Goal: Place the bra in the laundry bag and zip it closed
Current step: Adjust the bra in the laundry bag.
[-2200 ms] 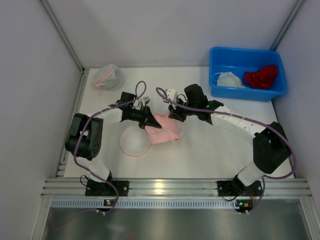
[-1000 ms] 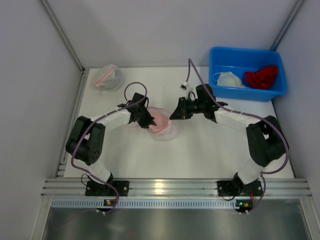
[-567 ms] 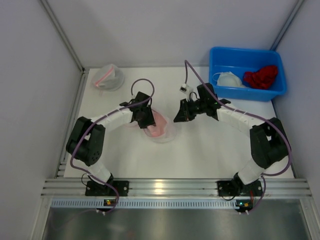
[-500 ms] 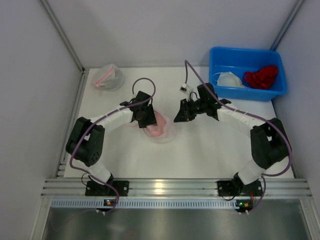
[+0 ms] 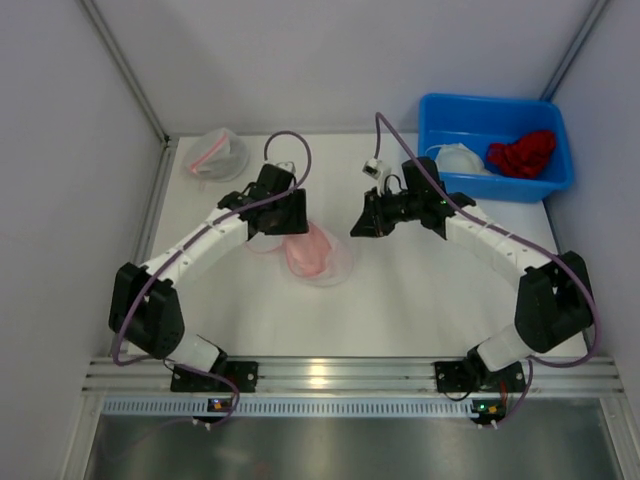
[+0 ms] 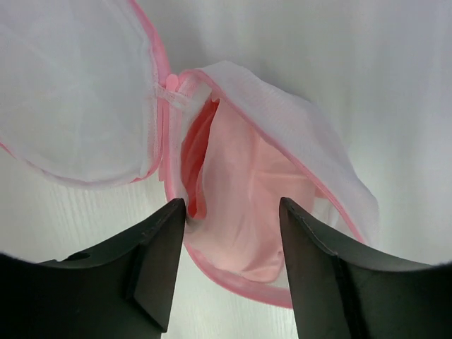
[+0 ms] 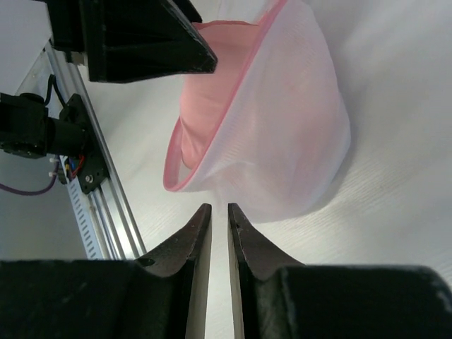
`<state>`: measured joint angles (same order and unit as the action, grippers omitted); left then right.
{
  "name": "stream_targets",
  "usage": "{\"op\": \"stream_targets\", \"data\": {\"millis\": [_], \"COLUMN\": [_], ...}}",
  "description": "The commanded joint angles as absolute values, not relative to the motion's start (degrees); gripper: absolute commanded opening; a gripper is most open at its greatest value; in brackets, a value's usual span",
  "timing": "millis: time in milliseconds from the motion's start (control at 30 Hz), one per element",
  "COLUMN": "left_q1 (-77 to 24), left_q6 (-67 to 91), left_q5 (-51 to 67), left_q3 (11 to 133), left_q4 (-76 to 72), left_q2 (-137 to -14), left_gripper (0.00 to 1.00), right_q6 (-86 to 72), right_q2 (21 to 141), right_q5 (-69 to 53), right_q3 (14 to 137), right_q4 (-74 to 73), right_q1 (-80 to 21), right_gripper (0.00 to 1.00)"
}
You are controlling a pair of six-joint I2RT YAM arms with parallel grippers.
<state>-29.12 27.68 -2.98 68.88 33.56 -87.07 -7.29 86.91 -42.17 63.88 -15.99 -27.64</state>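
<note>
A couple of seconds ago the bra (image 5: 308,250) was held by both my grippers over the open laundry bag (image 5: 338,268). Now I see it tucked inside, with pink showing through the mesh. My left gripper (image 6: 233,208) was pinched down on the cloth inside the bag a second ago. It has since spread its fingers wide, let go and lifted back to hover just over the bag's far-left rim, and that arm has stretched out straighter. My right gripper (image 7: 219,212) was working right at the bag's mouth earlier. It has drawn off the bag's right edge and now sits just beside it, jaws nearly together on nothing.
</note>
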Motion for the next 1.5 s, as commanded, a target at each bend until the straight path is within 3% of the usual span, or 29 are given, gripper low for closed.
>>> {"op": "stream_targets", "data": {"millis": [0,100,367,467,933,1067,1233,1467], "left_q1": [-26.29,-20.42,-10.65,-10.11,-10.81,-11.07,-11.07,-10.99], "left_q6": [25.57,27.77,29.53,31.90,38.23,39.29,39.55,39.73], "left_q5": [-1.86,3.94,13.43,23.19,27.24,27.60,27.86,28.65], "left_q3": [68.13,64.17,55.21,51.59,50.19,49.75,49.92,50.01], "left_q4": [35.51,35.68,34.02,29.53,16.09,15.38,15.38,15.99], "left_q2": [-79.64,-75.24,-75.32,-79.10,-88.67,-89.56,-87.63,-83.33], "left_gripper": [0.60,0.45,0.28,0.31,0.38,0.26,0.00,0.00], "right_q6": [-3.61,-3.34,-1.59,-0.53,0.71,-3.33,-6.41,-8.69], "right_q2": [83.32,82.97,88.32,92.45,101.24,103.88,107.22,111.79], "right_q5": [-41.92,-42.27,-41.75,-39.29,-34.11,-30.33,-22.35,-12.93], "right_q3": [68.20,69.34,77.95,81.65,83.76,82.62,81.74,83.32], "right_q4": [-16.96,-15.91,-15.38,-17.14,-16.00,-13.02,-10.46,-12.30], "right_q1": [-27.95,-28.04,-33.39,-38.66,-46.84,-47.81,-49.65,-52.38], "right_gripper": [0.16,0.17,0.16,0.16,0.17,0.16,0.15,0.14]}}
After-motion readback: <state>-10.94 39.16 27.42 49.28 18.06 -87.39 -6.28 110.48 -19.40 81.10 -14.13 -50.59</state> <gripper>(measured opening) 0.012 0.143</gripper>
